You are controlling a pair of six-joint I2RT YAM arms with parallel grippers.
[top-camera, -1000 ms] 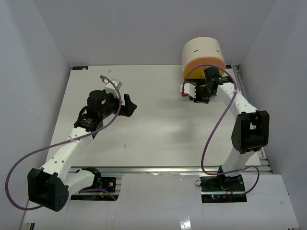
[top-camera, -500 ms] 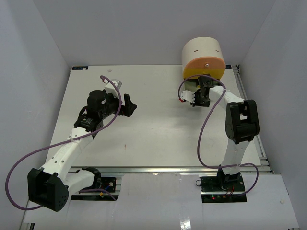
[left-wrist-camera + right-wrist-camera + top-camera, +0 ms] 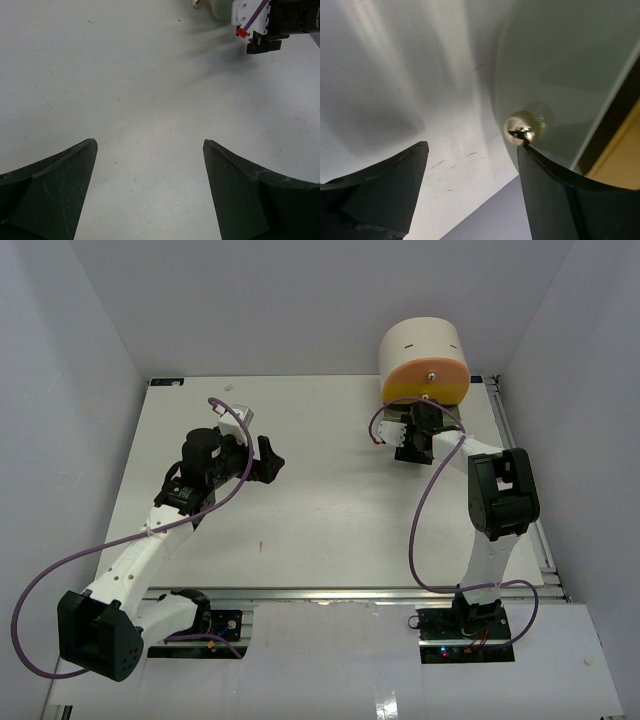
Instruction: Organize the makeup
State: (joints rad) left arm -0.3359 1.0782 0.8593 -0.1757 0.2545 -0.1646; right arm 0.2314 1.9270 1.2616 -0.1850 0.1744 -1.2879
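The top view shows the white table [image 3: 330, 510] with both arms over it. The round cream drawer unit [image 3: 420, 340] stands at the far right corner, and its orange drawer front [image 3: 432, 382] faces the arms. The right gripper [image 3: 420, 412] points at the unit, just under this orange front. The left gripper [image 3: 270, 458] hangs over the left half of the table, well apart from the unit.

Only the right wrist view shows what is directly before the right gripper: a small shiny knob [image 3: 521, 130] on a pale grey-green drawer front [image 3: 560, 60]. The two dark fingers [image 3: 385, 185] stand wide apart, so this gripper is open. The knob sits at the tip of one finger and is not clamped.

The left wrist view shows the left gripper's fingers [image 3: 50, 185] spread wide over bare table, holding nothing. The right arm's wrist [image 3: 260, 25] is visible far ahead.

Where the makeup lies, I cannot tell from these views.
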